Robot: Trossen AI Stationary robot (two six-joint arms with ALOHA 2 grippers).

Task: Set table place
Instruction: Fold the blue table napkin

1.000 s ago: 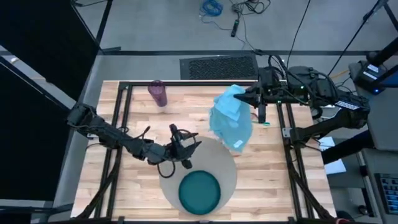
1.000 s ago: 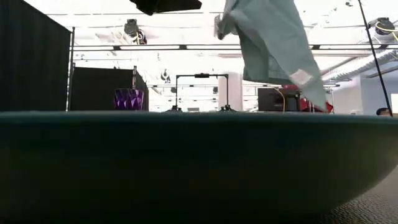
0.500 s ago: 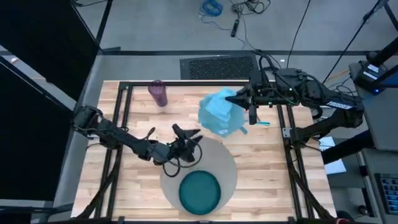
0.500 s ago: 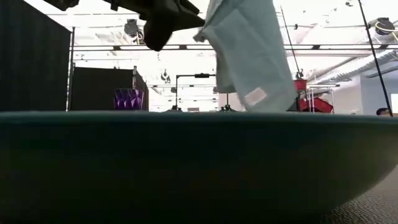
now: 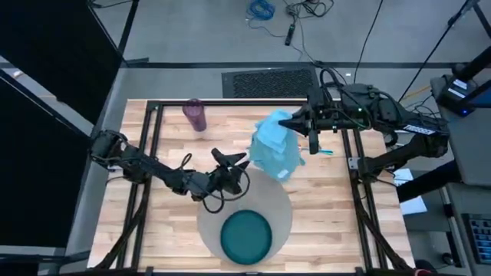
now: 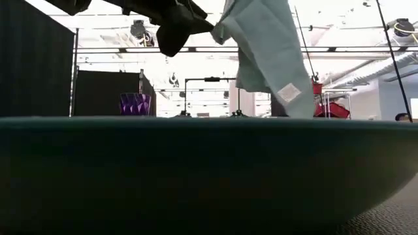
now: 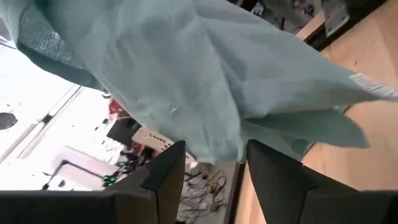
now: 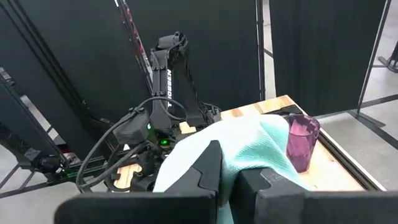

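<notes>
Light-blue napkin (image 5: 276, 149) hangs bunched in mid-air over the far middle of the table (image 5: 337, 207), pinched at its top by the right gripper (image 5: 295, 123). High view: the left gripper (image 5: 232, 159) sits just beside the cloth's lower edge with fingers spread, at the far rim of the grey-beige mat (image 5: 280, 201). Teal plate (image 5: 245, 235) lies on the mat's near half. Purple cup (image 5: 195, 115) stands well apart at the far left. A teal-handled piece of cutlery (image 5: 324, 152) lies near the right frame, mostly under the arm.

Low view: plate rim (image 6: 209, 170) fills the lower frame; the napkin (image 6: 268, 49) dangles above it with a white label on a low corner, dark gripper touching its upper left edge. Cup (image 6: 135, 103) small in the background.

Left wrist view: two dark fingers (image 7: 165, 171) spread apart, cloth (image 7: 205, 93) draped right ahead of them and dipping between the tips, not yet clamped.

Right wrist view: fingers (image 8: 208, 168) pressed together on a fold of napkin (image 8: 249, 146); cup (image 8: 303, 140) beyond.

Step in hand looks like a two-arm spread or handover. To do it well: close the left fingers on a free corner, not a thick bunch, keep the right pinch firm until the left one bites, then draw the cloth out flat and low beside the plate, clear of the cup.
</notes>
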